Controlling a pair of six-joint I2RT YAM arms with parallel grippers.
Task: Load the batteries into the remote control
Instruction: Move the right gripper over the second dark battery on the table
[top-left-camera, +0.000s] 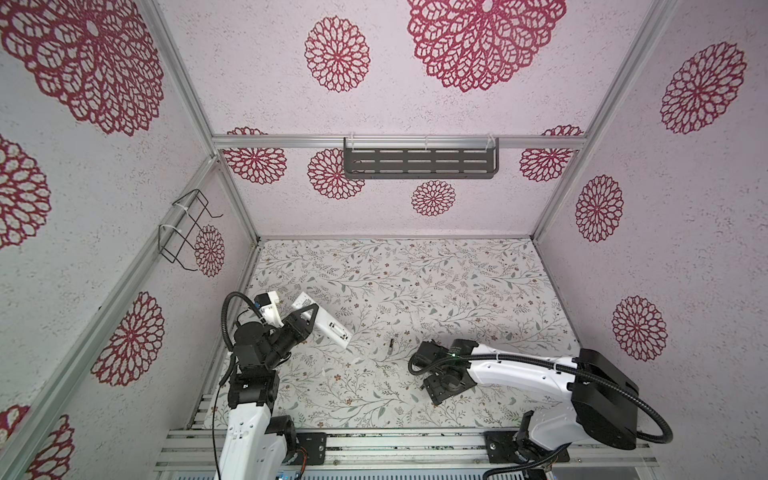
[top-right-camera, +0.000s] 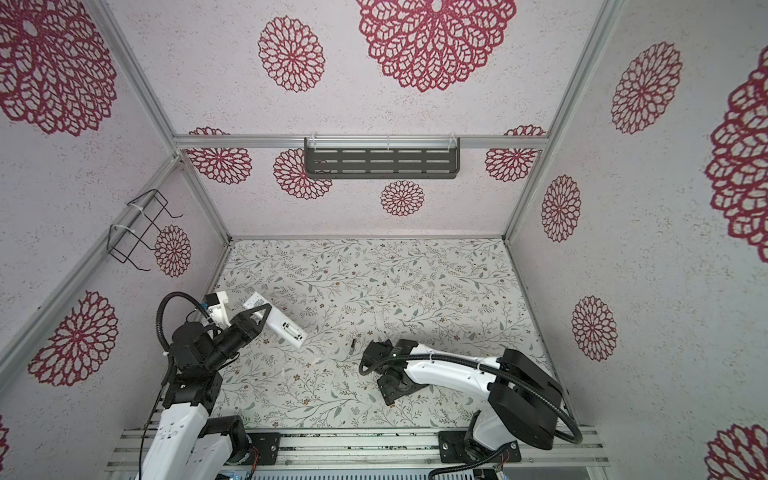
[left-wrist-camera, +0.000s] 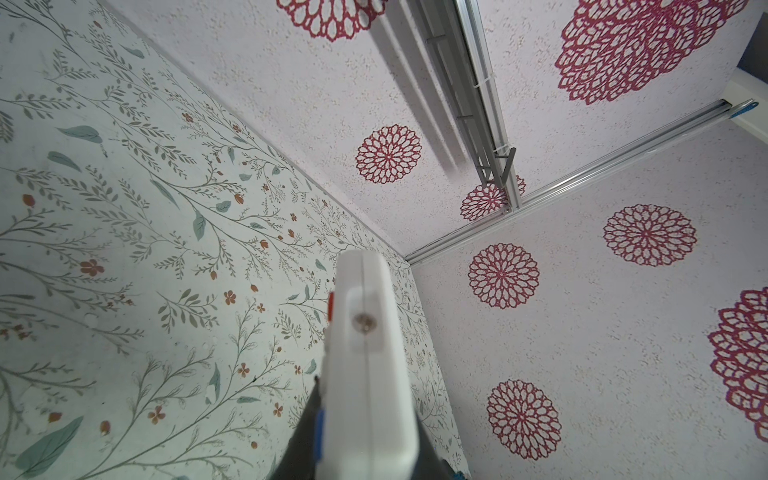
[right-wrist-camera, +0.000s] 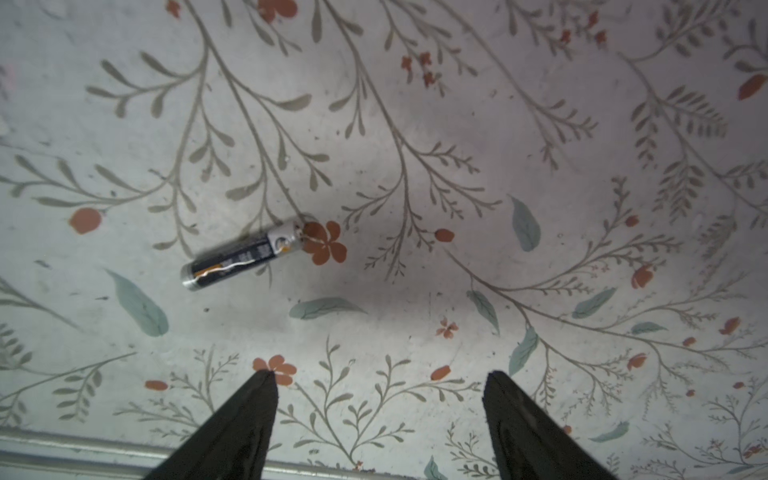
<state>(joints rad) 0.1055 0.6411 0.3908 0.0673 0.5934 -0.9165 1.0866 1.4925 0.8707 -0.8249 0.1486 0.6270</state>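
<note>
one battery lies on table, outside remote.

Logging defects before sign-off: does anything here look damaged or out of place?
The battery lying on the table looks scuffed: a pale, ragged streak runs along its dark wrapper, as if torn. Nothing else stands out.

We figured this was a robotics lab test cell, not a home: aluminium frame rails boxed it in, wall panels and tabletop wore floral wallpaper, a dark slotted shelf hung on zip ties, and the left arm and right arm were bolted to a base rail.
</note>
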